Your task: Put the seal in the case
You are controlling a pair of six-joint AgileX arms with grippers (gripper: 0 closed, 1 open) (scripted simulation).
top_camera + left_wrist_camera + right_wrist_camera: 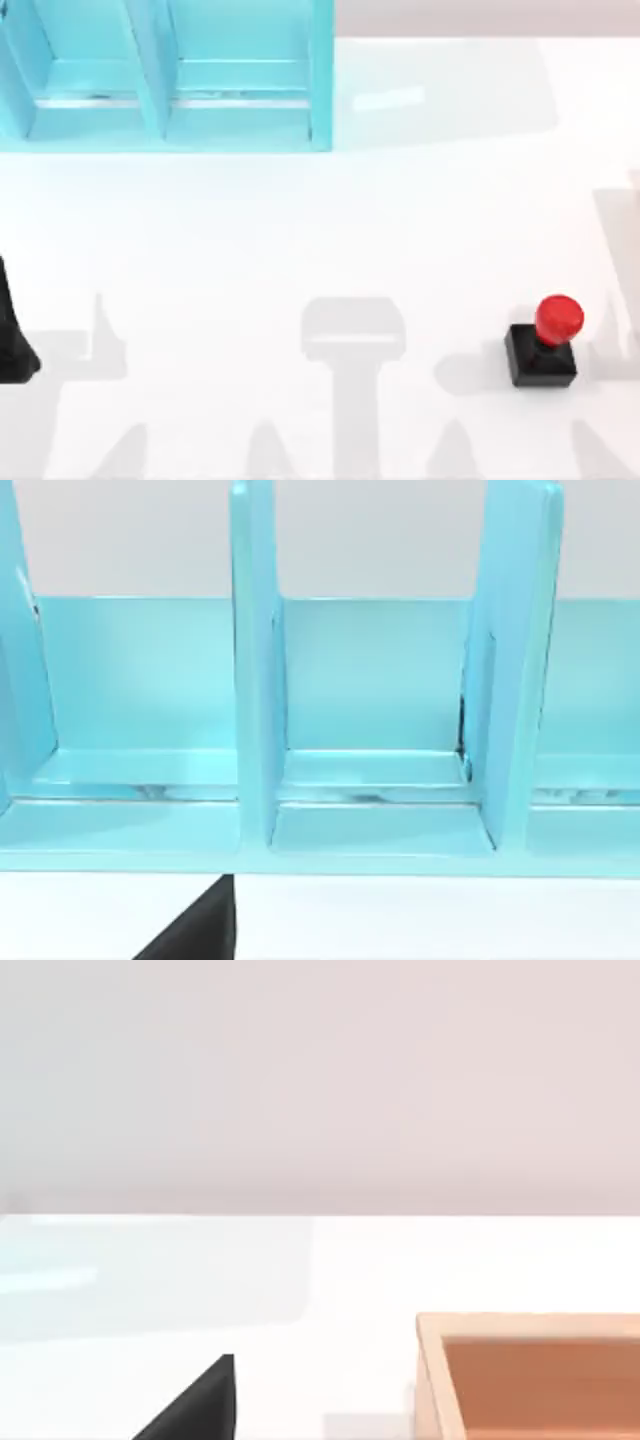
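Starting out, we have the seal point(545, 345) standing untouched near the desk's point(300, 240) right front edge, well apart from the case point(170, 90) at its back left; our jaws' state we cannot tell.

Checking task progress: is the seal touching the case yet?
Apart. The top view shows the seal on the table's right, with bare white table between it and the case at upper left.

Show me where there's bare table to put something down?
The widest bare patch lies between the case at the far left and the seal at the near right. The left gripper takes up the near left edge. A wooden box borders the right wrist view's patch.
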